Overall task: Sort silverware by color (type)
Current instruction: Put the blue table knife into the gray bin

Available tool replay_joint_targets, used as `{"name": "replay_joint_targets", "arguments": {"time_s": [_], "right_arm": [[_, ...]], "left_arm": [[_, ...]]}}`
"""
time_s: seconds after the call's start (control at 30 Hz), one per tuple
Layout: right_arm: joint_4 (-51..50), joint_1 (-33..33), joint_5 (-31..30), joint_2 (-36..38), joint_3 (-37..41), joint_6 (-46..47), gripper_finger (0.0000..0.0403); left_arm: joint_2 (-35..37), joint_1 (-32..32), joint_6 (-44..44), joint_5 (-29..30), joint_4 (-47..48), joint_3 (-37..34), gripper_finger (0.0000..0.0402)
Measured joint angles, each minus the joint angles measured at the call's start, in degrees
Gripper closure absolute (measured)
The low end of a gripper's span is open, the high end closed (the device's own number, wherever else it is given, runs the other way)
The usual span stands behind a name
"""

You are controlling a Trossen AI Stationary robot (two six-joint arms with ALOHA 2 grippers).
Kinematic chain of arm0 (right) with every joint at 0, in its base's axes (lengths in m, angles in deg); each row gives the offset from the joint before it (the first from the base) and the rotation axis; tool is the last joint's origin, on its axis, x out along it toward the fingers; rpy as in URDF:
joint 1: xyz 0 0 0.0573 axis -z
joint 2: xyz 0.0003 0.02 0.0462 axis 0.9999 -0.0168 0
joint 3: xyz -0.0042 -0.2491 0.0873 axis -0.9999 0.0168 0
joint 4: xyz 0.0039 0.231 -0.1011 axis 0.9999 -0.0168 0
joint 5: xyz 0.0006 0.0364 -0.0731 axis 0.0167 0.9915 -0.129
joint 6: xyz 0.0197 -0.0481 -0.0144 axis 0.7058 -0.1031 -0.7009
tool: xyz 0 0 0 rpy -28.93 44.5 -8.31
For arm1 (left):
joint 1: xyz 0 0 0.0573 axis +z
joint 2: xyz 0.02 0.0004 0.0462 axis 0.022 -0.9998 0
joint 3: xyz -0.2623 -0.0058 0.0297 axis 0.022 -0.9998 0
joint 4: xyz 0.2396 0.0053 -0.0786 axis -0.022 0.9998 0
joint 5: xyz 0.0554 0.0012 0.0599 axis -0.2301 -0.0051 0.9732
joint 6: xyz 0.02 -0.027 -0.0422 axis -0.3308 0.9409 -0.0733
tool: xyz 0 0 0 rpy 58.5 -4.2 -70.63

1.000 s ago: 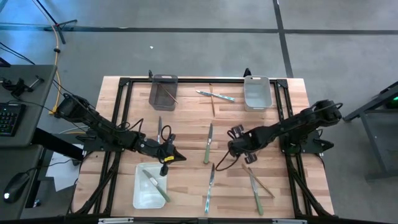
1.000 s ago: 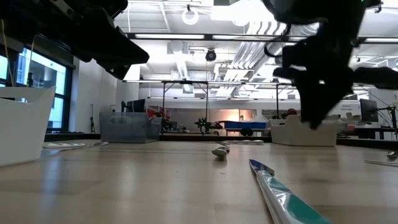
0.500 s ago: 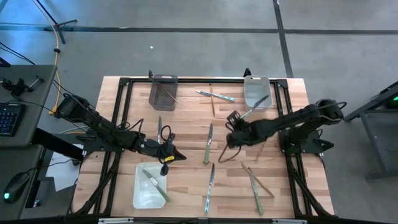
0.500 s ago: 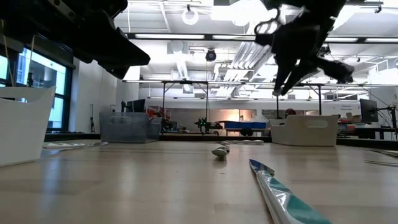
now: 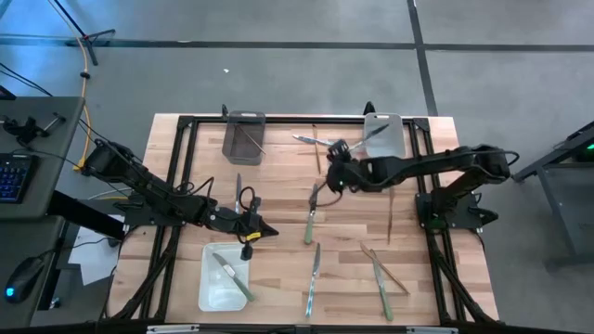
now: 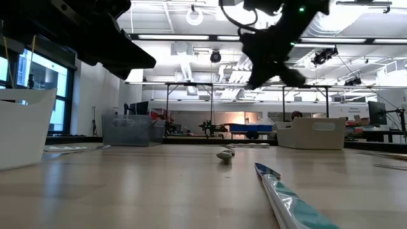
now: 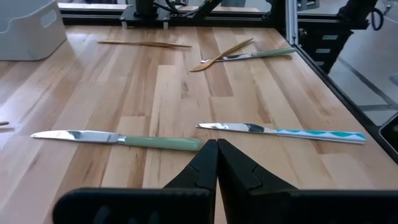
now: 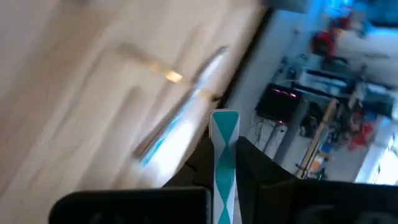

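My right gripper (image 5: 336, 162) hangs above the table's far middle, shut on a teal-and-white patterned utensil (image 8: 224, 140). The utensil's silver end (image 5: 373, 136) slants toward the white bin (image 5: 397, 139) at the far right. My left gripper (image 7: 216, 155) is shut, holds nothing and hovers by the near-left white bin (image 5: 209, 288), which contains a green-handled knife. Flat on the wood lie a green-handled knife (image 7: 118, 140), a teal-patterned knife (image 7: 283, 131), and brown and green pieces (image 5: 380, 271) at the near right. A crossed pair (image 5: 320, 141) lies at the far middle. My right gripper pinches the utensil's patterned handle (image 8: 224, 155) between its two fingers (image 8: 258, 171). The handle's end stands out past the fingertips. The utensil is lifted clear of the table. In the high view its silver end slants back toward the far right.
A grey bin (image 5: 243, 119) with a brown stick stands at the far left. A loose brown stick (image 5: 390, 218) lies on the right and another utensil (image 5: 238, 190) lies near my left gripper. Black frame rails run along the table's edges.
My right gripper has risen and swung toward the table's far edge and middle, rolling its wrist. It has carried the teal-patterned utensil up off the wood, and the silver end now points toward the far-right white bin.
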Motion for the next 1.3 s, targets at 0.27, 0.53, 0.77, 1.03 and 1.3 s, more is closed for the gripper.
{"name": "replay_joint_targets", "arguments": {"time_s": [0.27,0.53,0.77,1.03,1.3], "right_arm": [[37.6,6.9,4.3,10.1,14.4,-0.1,0.0397],[44.9,12.8,20.6,25.5,30.1,-13.1,0.0398],[21.4,21.8,32.8,27.9,28.0,-12.0,0.039],[17.4,31.0,51.5,27.6,27.0,-9.8,0.0389],[18.4,38.6,55.6,26.6,27.0,-9.2,0.0389]], "left_arm": [[0.0,-0.7,-0.5,0.7,0.5,0.0,0.0401],[0.0,-1.1,-1.5,2.0,0.2,0.0,0.0401],[0.0,-1.1,-1.5,4.5,-0.1,0.0,0.0401],[0.0,-1.1,-1.5,4.8,0.0,0.0,0.0401],[0.0,-1.1,-1.5,4.8,0.0,0.0,0.0401]]}}
